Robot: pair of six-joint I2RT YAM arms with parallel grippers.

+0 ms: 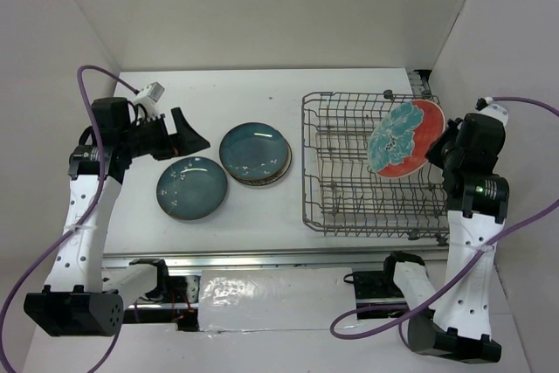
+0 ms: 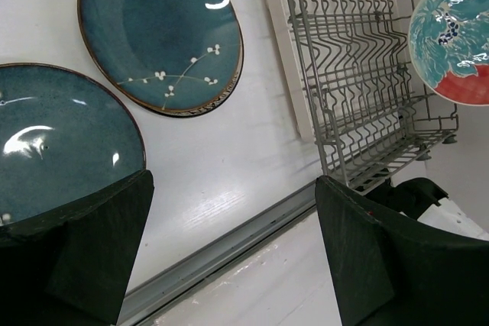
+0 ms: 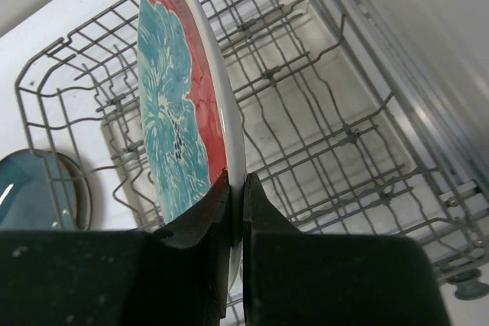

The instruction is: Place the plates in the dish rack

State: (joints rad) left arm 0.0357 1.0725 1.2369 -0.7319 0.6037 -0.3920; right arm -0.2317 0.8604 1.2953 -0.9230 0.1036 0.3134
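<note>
Your right gripper (image 3: 235, 188) pinches the lower rim of the red plate (image 3: 179, 97) (its turquoise patch faces the left arm), holding it on edge over the right part of the dish rack (image 1: 307, 163); whether it touches the tines cannot be told. Your left gripper (image 2: 233, 227) hangs with fingers spread wide, holding nothing, above the table (image 1: 262, 93) near a lone teal plate (image 1: 192, 187). A stacked teal plate (image 1: 254, 151) lies between that one and the rack.

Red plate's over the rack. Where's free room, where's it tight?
The dish rack holds no plates yet; every tine row beside the red plate is free. Bare table lies between the rack and the stacked teal plate. Crowded: the left gripper hovers by the single teal plate.
</note>
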